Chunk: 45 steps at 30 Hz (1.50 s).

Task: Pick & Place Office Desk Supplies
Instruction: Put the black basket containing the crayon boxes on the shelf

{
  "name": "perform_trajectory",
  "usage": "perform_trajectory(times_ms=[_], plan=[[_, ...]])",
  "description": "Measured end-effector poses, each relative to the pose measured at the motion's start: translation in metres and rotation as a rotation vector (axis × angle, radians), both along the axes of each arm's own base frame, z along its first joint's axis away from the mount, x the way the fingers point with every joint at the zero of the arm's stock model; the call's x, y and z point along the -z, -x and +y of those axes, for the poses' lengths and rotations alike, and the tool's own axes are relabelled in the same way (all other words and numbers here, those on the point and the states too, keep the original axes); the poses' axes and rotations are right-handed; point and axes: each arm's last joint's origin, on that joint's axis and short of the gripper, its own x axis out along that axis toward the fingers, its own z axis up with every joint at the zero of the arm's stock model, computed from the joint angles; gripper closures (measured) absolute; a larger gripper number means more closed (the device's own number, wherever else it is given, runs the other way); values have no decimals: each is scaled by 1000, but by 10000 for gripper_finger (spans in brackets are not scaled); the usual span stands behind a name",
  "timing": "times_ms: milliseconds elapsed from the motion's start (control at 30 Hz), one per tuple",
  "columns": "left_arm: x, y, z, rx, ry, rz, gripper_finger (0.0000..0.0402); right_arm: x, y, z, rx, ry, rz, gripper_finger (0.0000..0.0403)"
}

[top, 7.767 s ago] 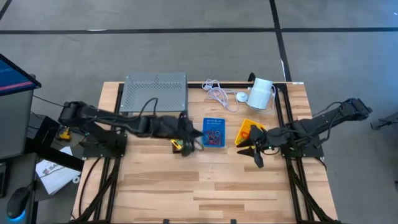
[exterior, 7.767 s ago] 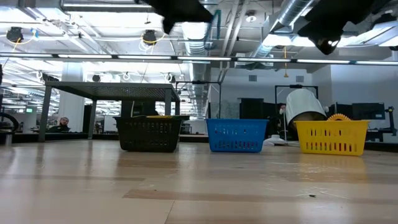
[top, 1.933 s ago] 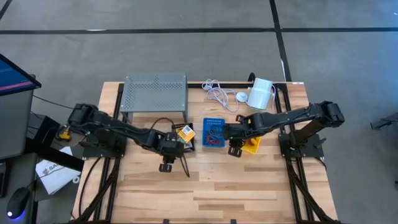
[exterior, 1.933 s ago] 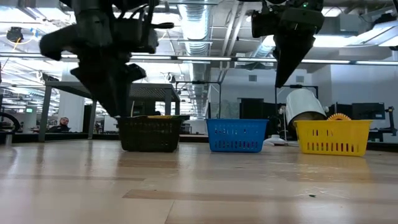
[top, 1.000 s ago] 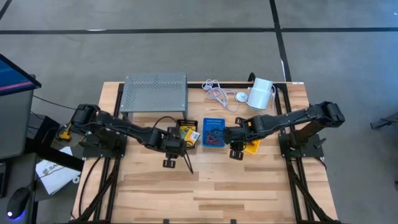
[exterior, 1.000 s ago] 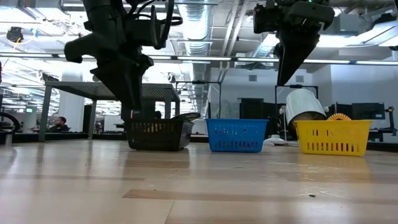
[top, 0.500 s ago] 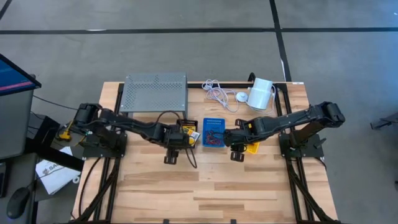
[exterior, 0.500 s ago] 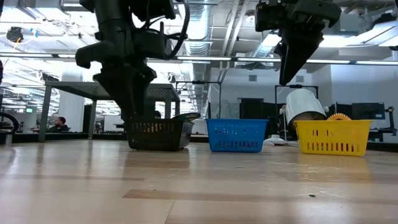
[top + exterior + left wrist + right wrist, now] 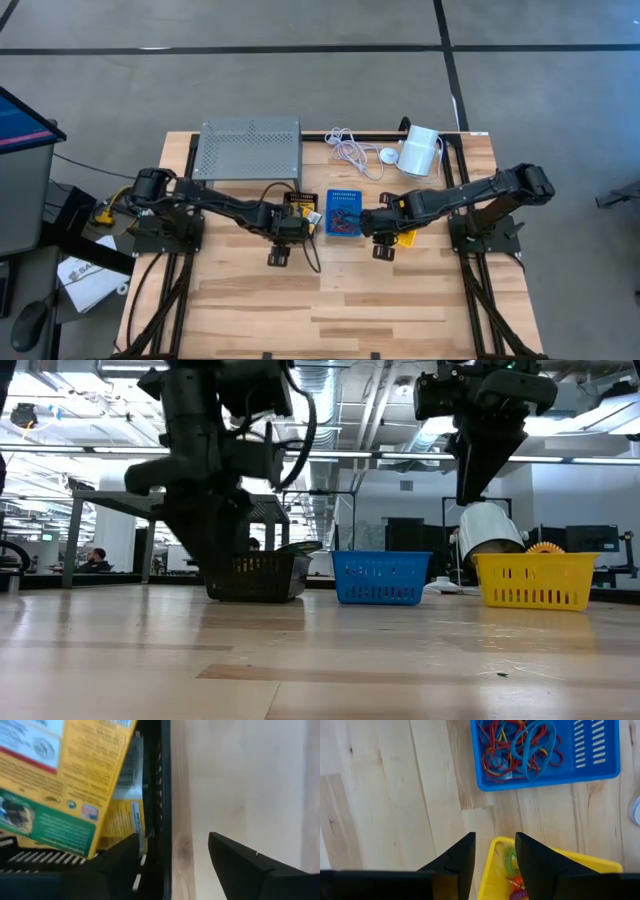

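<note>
black bin shoved toward blue bin, left end effector spread wider astride its wall, right end effector unchanged, part-open, empty

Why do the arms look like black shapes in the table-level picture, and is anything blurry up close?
Low view: bright ceiling lights behind the arms leave them as dark outlines, and the table shows a soft sheen. Left wrist view: the yellow packets and black bin sit very near and look soft. Right wrist view: the blue bin is crisp.
</note>
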Motion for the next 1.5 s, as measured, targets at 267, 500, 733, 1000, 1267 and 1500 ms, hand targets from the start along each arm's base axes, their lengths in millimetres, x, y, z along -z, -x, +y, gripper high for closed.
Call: perform_trajectory(times_ms=[267, 500, 733, 1000, 1267, 1500], plan=[[21, -9, 1, -2, -28, 33, 188, 0, 0, 1, -5, 1, -2, 269], [17, -11, 6, -55, -13, -12, 233, 0, 0, 1, -5, 1, 0, 269], [16, -11, 8, -86, 11, -19, 371, 0, 1, 1, -5, 2, 5, 269], [16, -8, -7, -47, -5, -7, 399, 0, 1, 1, -11, 5, 14, 269], [-15, 7, -30, -72, 32, -76, 401, 0, 2, 0, -11, 6, 19, 269], [-54, 25, -38, -106, 42, -199, 401, 0, 2, -1, -13, 41, 16, 269]])
